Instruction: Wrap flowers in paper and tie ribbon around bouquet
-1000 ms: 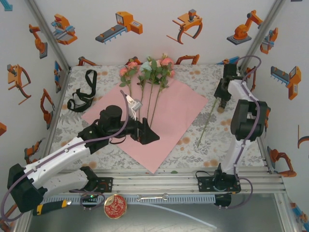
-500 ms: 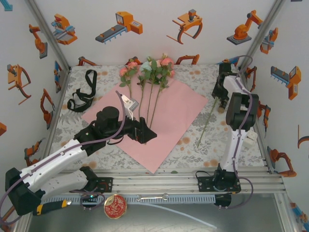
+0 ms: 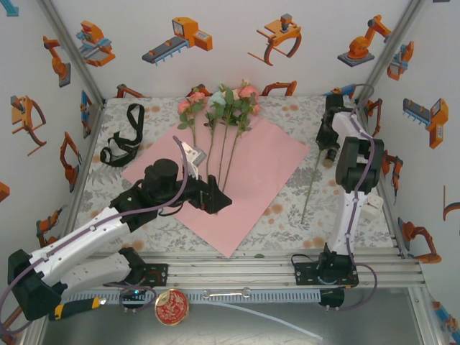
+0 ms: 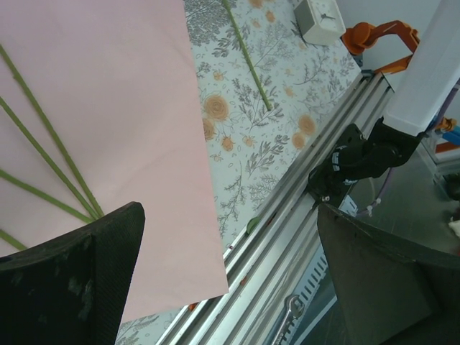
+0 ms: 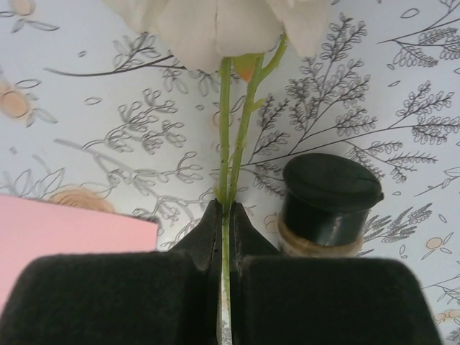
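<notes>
Right wrist view: pinching a stray flower (image 5: 215, 25) by its stem in the closed right gripper (image 5: 224, 223), likely bound for the paper (image 5: 65, 223).

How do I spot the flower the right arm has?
Find the pink paper mid-table. Right of it, one flower lies alone on the cloth, stem pinched in the right tool. The others lie side by side, stems on the paper.

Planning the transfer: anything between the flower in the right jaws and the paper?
Nothing visible. Bare tablecloth separates the flower from the paper; the black-capped object sits on the flower's other side.
</notes>
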